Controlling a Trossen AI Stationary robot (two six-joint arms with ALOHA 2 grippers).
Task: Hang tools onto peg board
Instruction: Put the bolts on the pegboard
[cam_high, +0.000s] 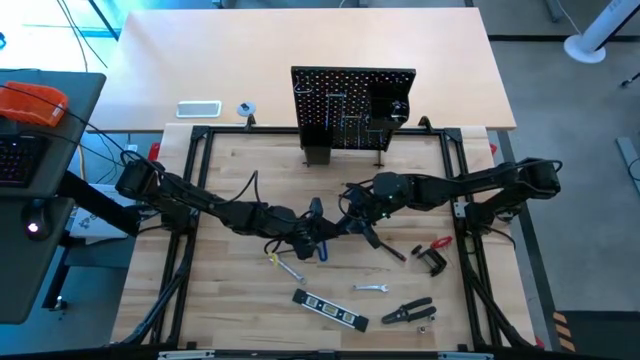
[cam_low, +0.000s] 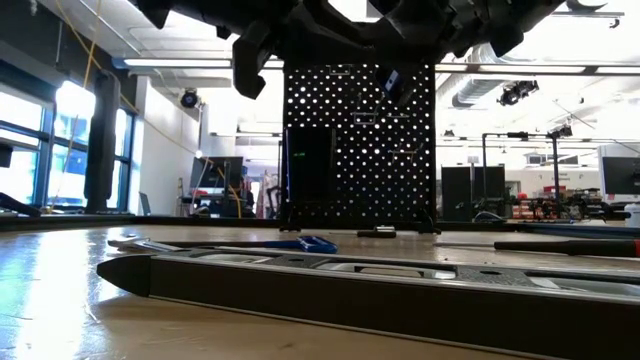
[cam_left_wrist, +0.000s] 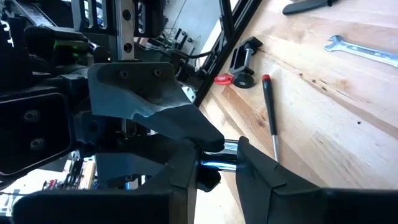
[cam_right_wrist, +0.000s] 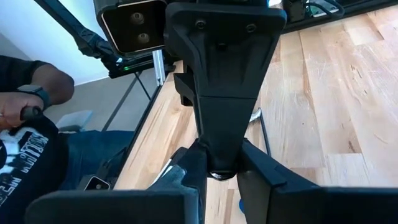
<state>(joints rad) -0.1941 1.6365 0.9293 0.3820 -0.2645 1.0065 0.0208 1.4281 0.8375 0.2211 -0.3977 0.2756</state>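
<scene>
Nearest the front edge of the tabletop (cam_high: 250, 320), black level (cam_high: 330, 310), pliers (cam_high: 410, 313) & small wrench (cam_high: 371, 288) are laid flat. Mid-tabletop, both pincers are met: left pincer (cam_left_wrist: 217, 163) is clamped on a shiny metal shaft (cam_left_wrist: 225, 165); right pincer (cam_right_wrist: 219, 169) is part open around the same shaft. Farthest, peg board (cam_high: 352, 106) is stood upright.
</scene>
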